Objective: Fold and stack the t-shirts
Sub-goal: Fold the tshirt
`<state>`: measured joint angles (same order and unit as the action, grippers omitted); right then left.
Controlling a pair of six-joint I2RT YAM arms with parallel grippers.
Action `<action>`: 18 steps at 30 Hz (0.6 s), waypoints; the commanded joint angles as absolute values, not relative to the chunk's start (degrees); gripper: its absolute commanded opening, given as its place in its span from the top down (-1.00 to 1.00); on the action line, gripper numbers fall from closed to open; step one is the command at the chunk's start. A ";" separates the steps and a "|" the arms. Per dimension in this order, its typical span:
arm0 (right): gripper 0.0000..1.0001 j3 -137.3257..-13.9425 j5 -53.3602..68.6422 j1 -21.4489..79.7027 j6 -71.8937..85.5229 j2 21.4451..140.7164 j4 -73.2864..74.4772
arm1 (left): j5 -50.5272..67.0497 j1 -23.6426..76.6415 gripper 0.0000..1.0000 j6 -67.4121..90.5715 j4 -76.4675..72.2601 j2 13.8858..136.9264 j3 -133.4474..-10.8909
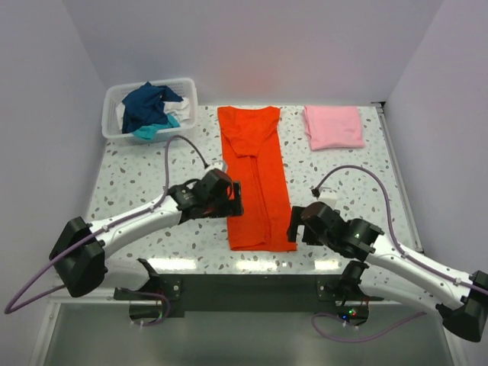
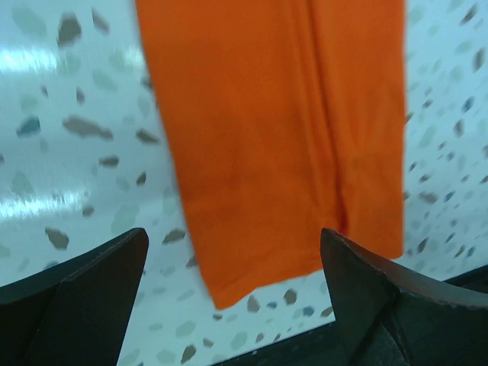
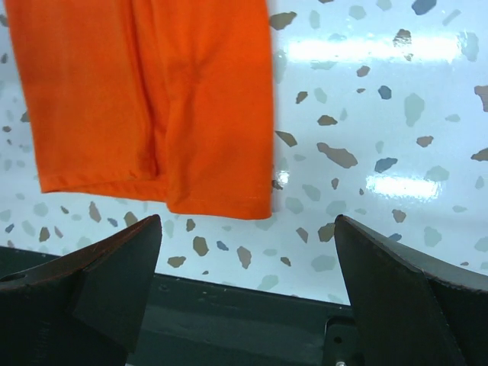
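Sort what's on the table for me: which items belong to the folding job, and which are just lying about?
Part of the job:
- orange-red t-shirt, folded lengthwise, centre
- pink t-shirt, folded, far right
- navy shirt, teal cloth and white cloth, heaped in the plastic basket

Just there:
- the plastic basket itself
- speckled table

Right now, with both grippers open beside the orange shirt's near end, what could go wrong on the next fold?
1. The orange shirt lies in overlapped layers; a pinch catching only the top flap could undo the lengthwise fold.
2. The left gripper sits farther up the strip than the right gripper, so lifting unevenly might skew the fold.
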<state>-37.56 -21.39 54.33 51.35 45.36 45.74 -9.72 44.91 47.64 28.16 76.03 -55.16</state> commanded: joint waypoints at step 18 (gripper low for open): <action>-0.98 -34.98 -16.09 48.25 53.53 55.72 39.02 | -3.17 56.78 -0.11 60.65 24.61 80.24 -40.16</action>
